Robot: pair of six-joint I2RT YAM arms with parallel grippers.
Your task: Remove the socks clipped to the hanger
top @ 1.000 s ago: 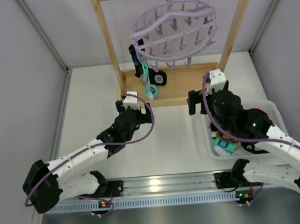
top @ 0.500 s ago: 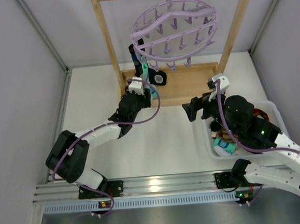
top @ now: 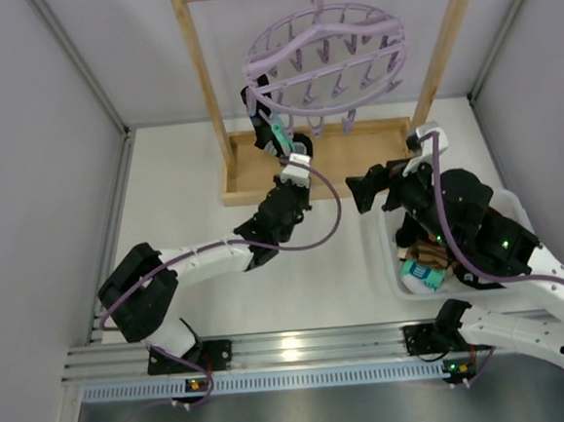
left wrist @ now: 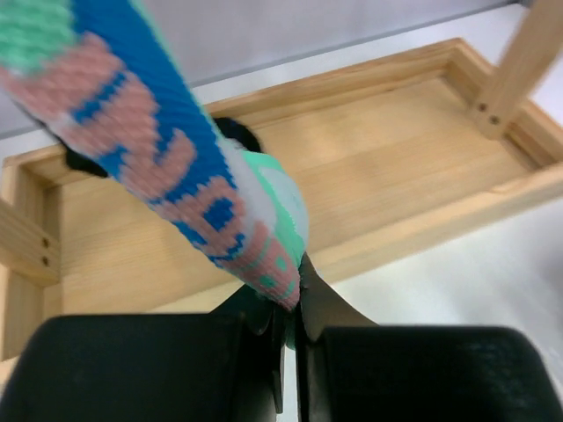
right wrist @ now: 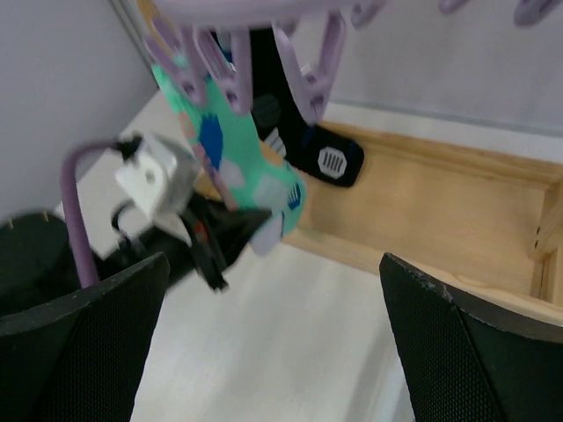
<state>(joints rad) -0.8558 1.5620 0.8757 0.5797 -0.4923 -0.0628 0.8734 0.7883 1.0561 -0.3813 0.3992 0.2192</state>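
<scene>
My left gripper is clamped on the toe of the teal sock. The sock's upper end is still pegged at the left rim of the hanger, so the fabric runs taut and slanted down to the fingers. A black sock hangs from the pegs just behind it, its toe down over the tray base of the wooden rack. Room is tight here. The left post stands just to the left of the sock, the raised front lip of the tray lies right under the fingers, and the pegs dangle close above. The open table lies towards me, between the two arms. The left arm is stretched long and low, reaching diagonally from its base up to the tray's front edge. My right gripper hovers with its fingers spread wide and nothing between them, near the tray's front edge. It points left at the sock, with the arm folded over the bin at the right. Compared with half a second ago, the left gripper has slid right along the tray front and closed on the toe. The ring has tipped a little, and the right gripper has eased closer to the tray.
</scene>
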